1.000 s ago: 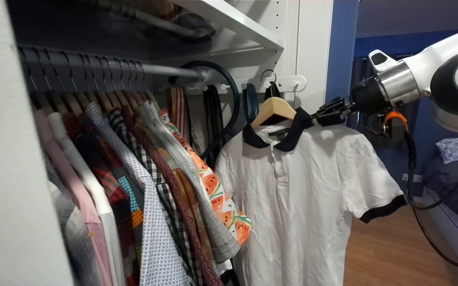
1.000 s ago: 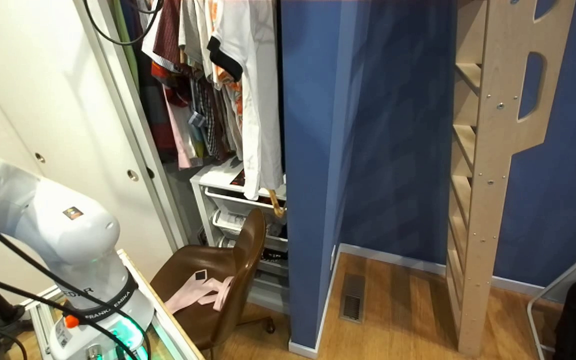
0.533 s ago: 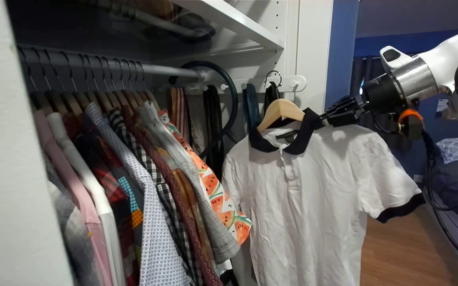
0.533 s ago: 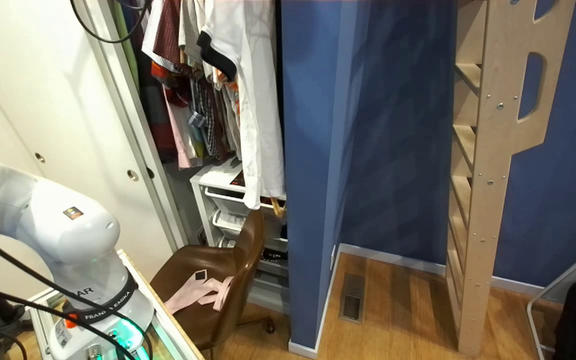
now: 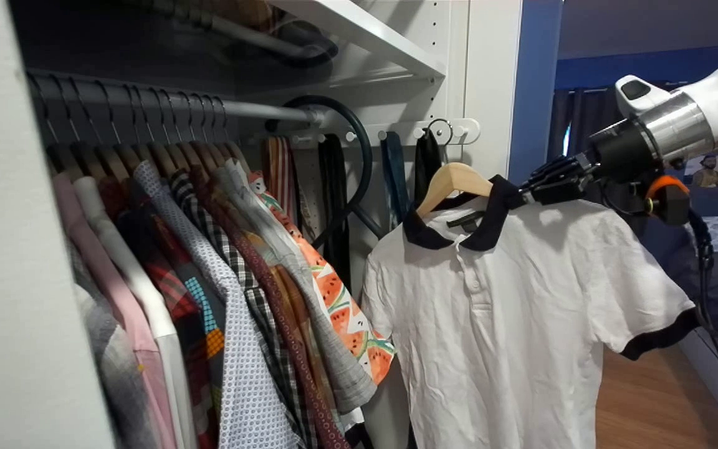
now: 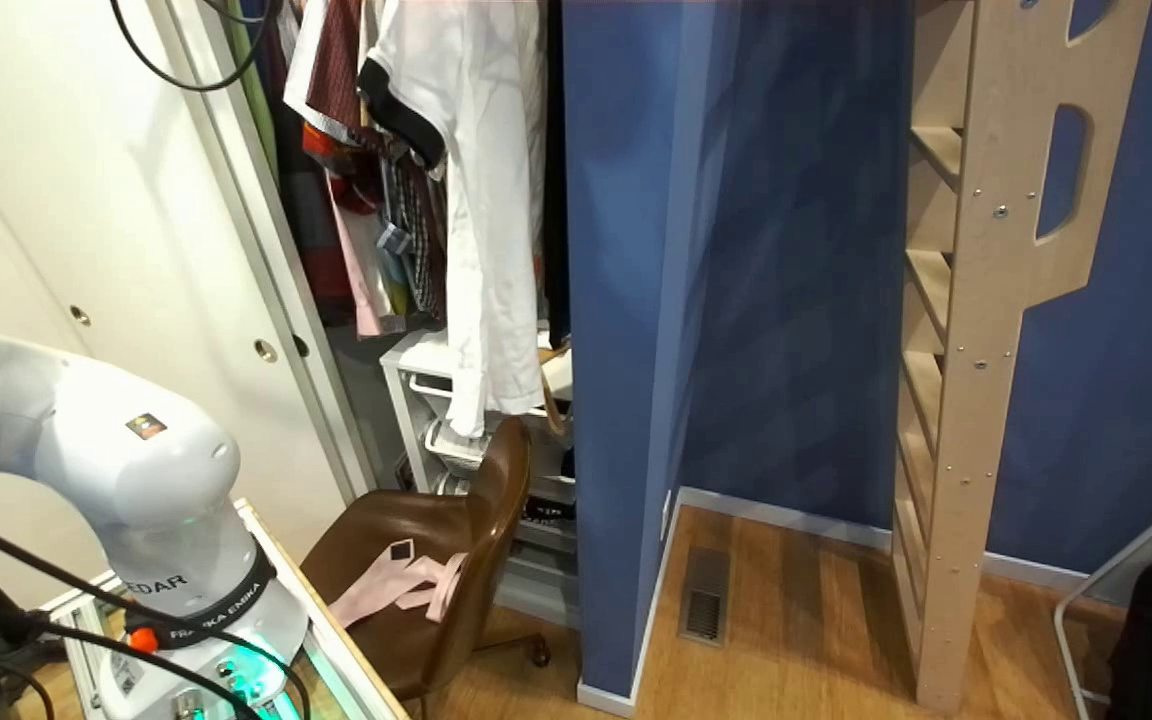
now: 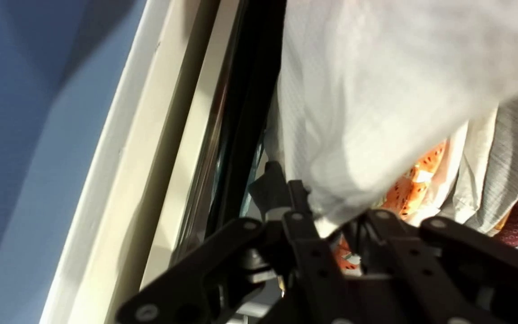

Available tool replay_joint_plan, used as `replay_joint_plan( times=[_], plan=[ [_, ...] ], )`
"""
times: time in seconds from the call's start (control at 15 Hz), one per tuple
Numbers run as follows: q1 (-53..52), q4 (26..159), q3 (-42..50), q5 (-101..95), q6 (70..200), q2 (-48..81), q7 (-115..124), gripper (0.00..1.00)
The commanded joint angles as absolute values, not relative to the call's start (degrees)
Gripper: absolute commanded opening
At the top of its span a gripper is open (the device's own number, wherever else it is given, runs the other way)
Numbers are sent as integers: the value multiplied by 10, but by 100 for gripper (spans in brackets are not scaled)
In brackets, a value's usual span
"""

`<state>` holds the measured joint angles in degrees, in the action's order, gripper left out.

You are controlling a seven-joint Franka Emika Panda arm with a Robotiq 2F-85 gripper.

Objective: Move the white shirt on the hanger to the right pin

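Note:
The white shirt [image 5: 502, 299] with black collar hangs on the light wooden hanger [image 5: 457, 181] in an exterior view. The hanger's metal hook [image 5: 451, 130] is in front of the white rail, between the right pin [image 5: 462, 132] and the pin to its left [image 5: 420, 133]; I cannot tell whether it touches the rail. My gripper [image 5: 523, 194] is shut on the shirt beside the collar, at the shoulder on the right. The shirt also shows in an exterior view [image 6: 496, 200]. In the wrist view white cloth [image 7: 358, 135] lies between the fingers [image 7: 331, 222].
A black tie [image 5: 427, 165] and a blue tie [image 5: 395, 171] hang from the rail [image 5: 368, 138]. Patterned shirts [image 5: 253, 280] hang on the rod to the left. A white shelf [image 5: 384, 40] is above. A brown chair [image 6: 501, 500] stands below.
The gripper, shirt and hanger have moved right and slightly down in an exterior view. The hook has moved from the pin with the black tie toward the right pin.

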<state>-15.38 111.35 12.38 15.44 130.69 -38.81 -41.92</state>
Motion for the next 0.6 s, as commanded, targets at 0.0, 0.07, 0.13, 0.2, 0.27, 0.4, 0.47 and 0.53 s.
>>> replay_joint_plan(
  times=[0.0,0.07,0.13,0.2,0.27,0.4,0.47,0.53],
  plan=[
    [-163,1118,137,178,1307,-415,-427,6],
    [-162,1117,139,177,1306,-418,-426,6],
    [-161,1118,140,176,1305,-421,-425,6],
    [-157,1118,141,174,1306,-423,-421,6],
    [-157,1118,143,174,1304,-424,-420,6],
    [-148,1119,141,169,1310,-423,-408,6],
    [-145,1120,139,166,1313,-422,-403,6],
    [-143,1121,138,165,1313,-420,-397,6]
  ],
)
